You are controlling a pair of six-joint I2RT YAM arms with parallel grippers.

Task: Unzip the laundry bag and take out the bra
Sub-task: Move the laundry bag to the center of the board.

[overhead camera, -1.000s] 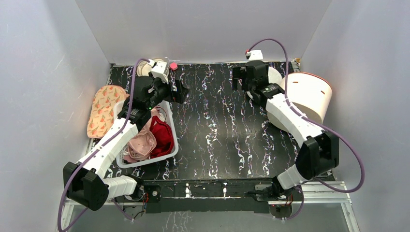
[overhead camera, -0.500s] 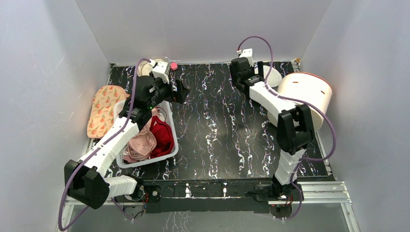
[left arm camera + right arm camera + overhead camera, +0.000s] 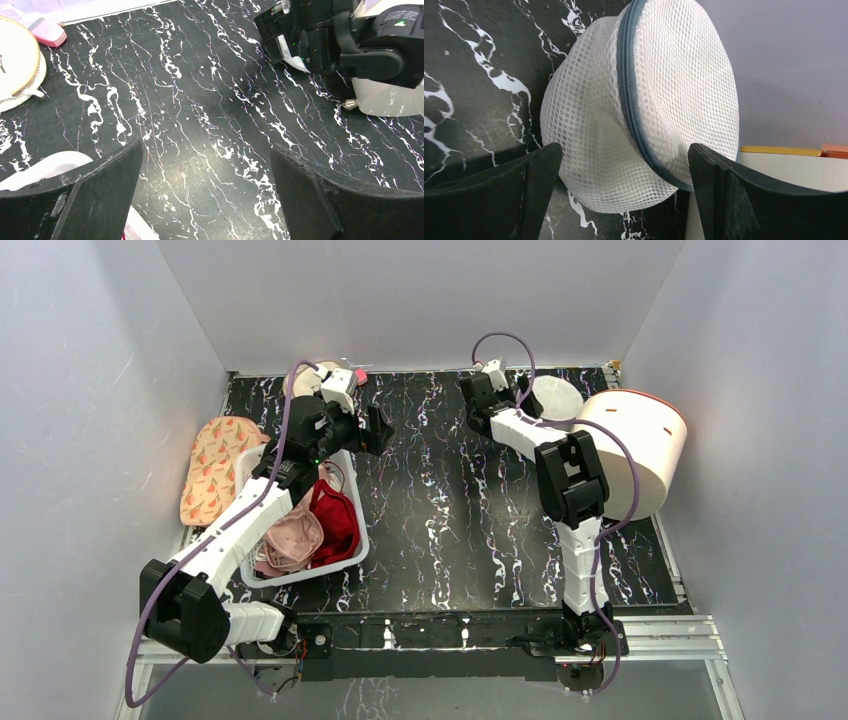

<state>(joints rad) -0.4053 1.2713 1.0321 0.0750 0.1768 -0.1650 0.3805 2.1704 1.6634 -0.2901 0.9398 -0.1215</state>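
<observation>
White mesh laundry bag (image 3: 664, 100), zipper (image 3: 628, 90) closed. Your right gripper (image 3: 624, 150) released, near bag; left gripper (image 3: 206, 150) released, well apart. Approach step. Next: locate zipper pull, pinch.

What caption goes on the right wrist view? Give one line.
Open right gripper lined up on the white mesh laundry bag.
</observation>
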